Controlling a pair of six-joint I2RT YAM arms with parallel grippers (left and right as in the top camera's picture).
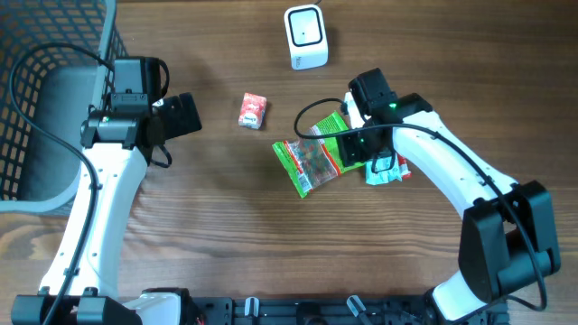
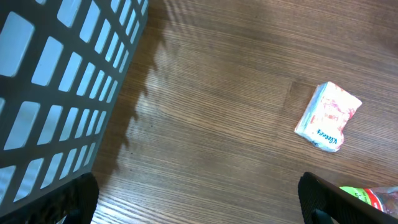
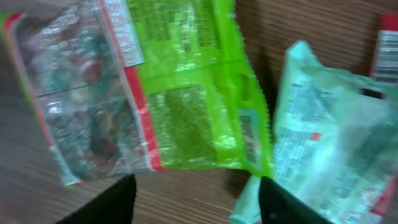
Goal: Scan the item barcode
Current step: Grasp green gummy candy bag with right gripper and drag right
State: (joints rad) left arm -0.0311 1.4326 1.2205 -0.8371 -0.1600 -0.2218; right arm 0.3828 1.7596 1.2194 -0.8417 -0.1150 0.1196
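Right claw (image 3: pixel 196 182) jaws wide, empty. Crinkly green-and-clear plastic snack bag (image 1: pixel 312 162) lies flat on wooden table (image 1: pixel 226 235), at claw's 9 o'clock overhead, long axis 8-to-2. Right arm nearer; left claw (image 2: pixel 196 186) wide.

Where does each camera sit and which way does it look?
Overhead: above the table, looking down; left arm, right arm, scanner, basket.
Left wrist: on the left gripper, looking down at basket and small packet; own fingertips in bottom corners.
Right wrist: on the right gripper, looking down at green bag; own fingers below.
Shared: overhead and right wrist both show the green bag.
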